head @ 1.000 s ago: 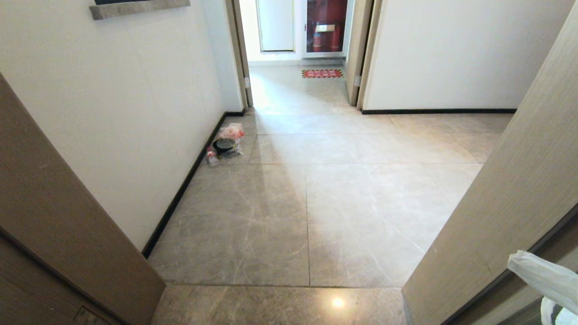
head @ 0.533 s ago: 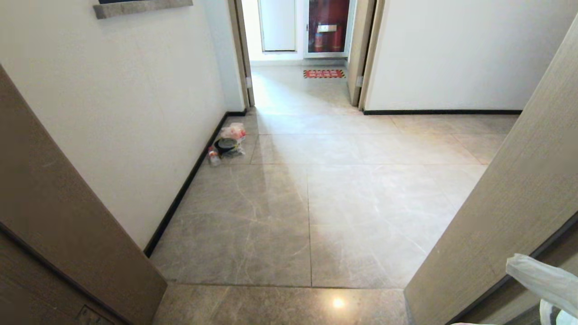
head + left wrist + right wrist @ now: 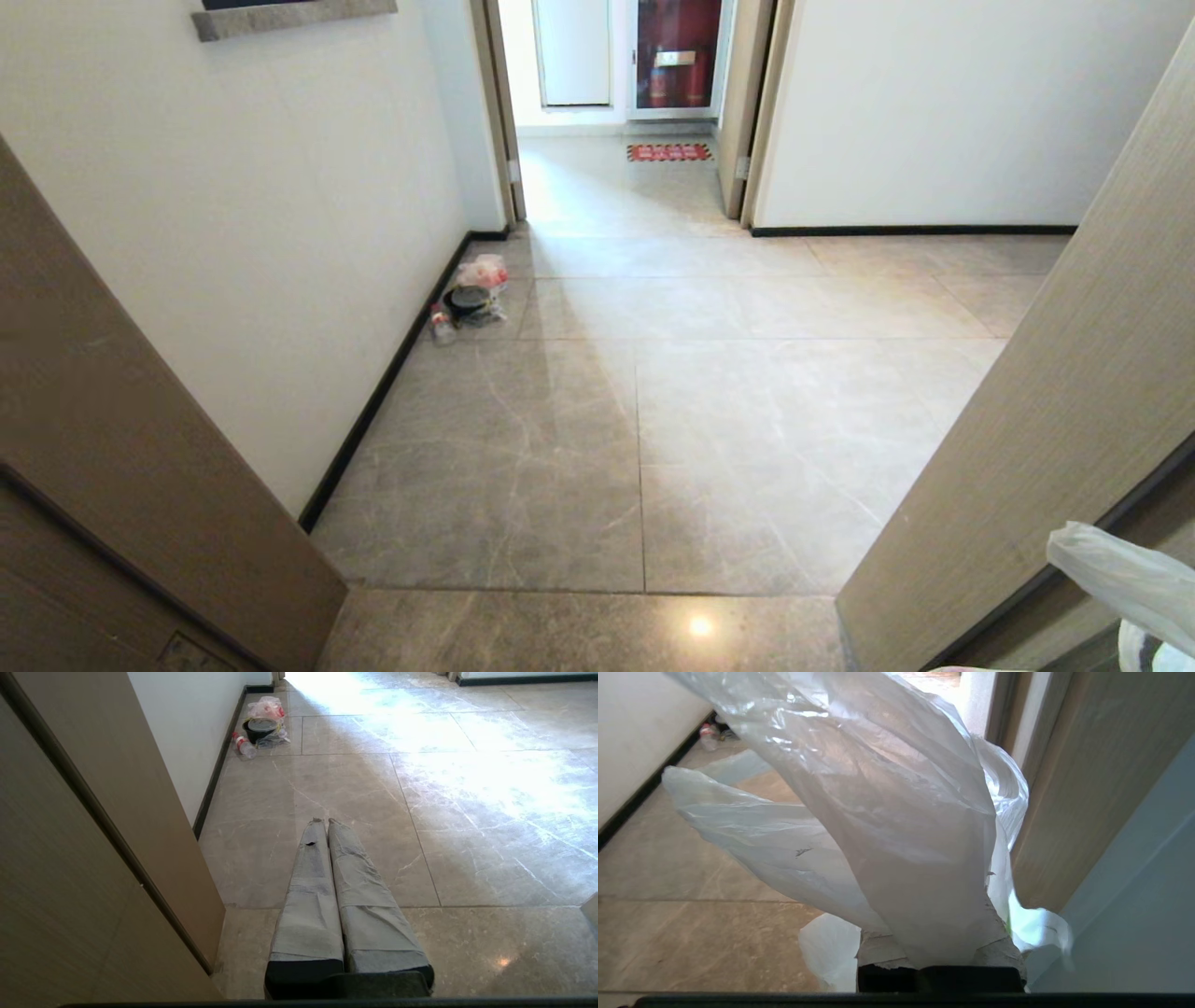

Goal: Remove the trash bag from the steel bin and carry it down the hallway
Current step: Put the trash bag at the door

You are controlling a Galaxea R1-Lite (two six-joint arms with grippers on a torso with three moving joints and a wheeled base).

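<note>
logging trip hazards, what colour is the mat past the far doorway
Red mat with a dark-and-yellow striped border, clearest in the head view.

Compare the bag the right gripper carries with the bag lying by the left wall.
The trash bag is plain white and held aloft, pinched in the shut right gripper; the smaller bag carries red print and rests on the hallway floor beside a black container. Both are thin, crumpled plastic.

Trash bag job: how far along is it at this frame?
Done: the bag is out of the bin, and no bin is in view. In hand: the right gripper is shut on it in a doorway. Left: the hallway ahead is uncrossed. The left gripper is shut and empty.
</note>
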